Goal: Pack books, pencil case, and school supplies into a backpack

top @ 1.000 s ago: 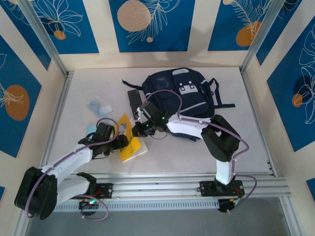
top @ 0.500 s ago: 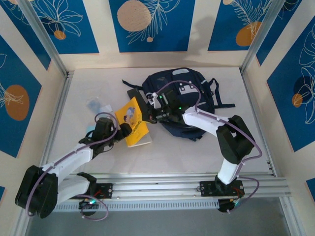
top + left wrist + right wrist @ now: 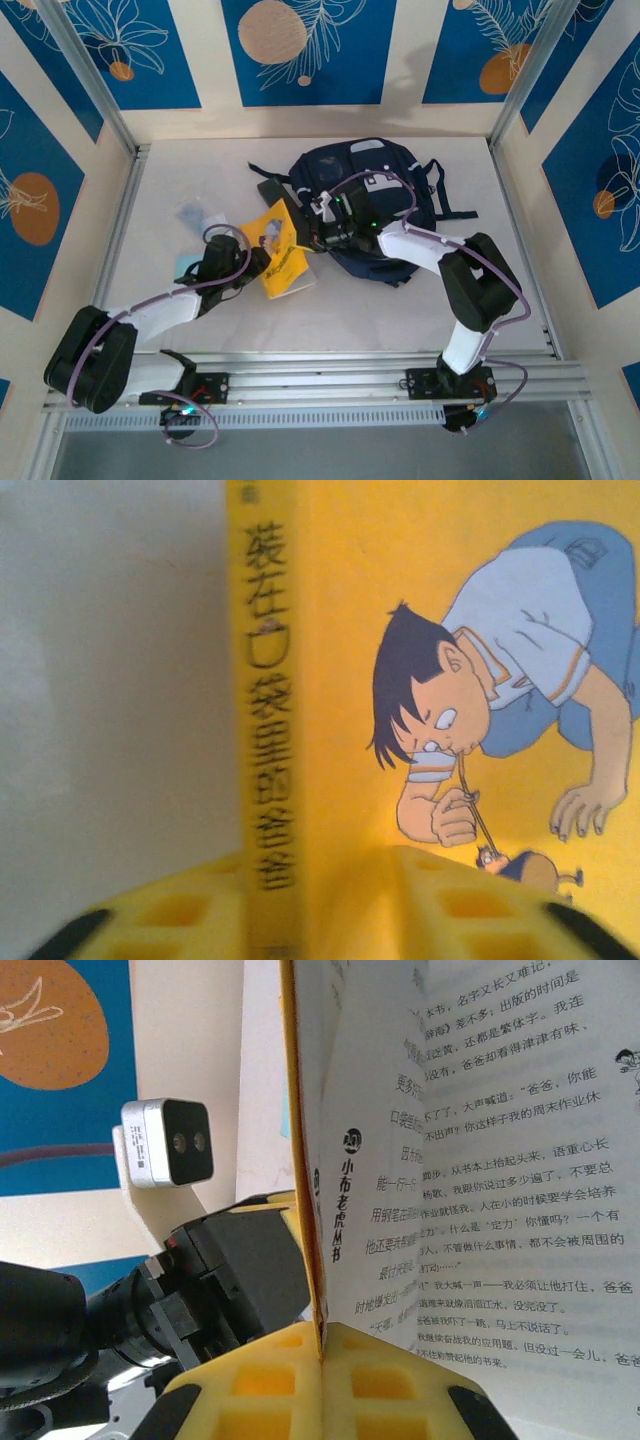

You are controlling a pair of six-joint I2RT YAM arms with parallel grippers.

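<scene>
Yellow book [image 3: 281, 257] held up just left of the backpack [image 3: 415, 190].
The worktop [image 3: 500, 300] lay bare to the right of and nearer than the navy pack. My right arm [image 3: 470, 280] bent across the pack's near edge, with the right fingers [image 3: 260, 1380] clamped on the tilted book's cover edge. My left arm [image 3: 150, 315] reached in low, and I couldn't tell whether the left fingers [image 3: 170, 915] gripped. The spine read "装在口袋里的爸爸".

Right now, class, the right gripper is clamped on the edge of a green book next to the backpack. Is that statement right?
No: it is a yellow book, not a green one, as the top view shows. The right gripper is clamped on its edge, next to the backpack.
</scene>
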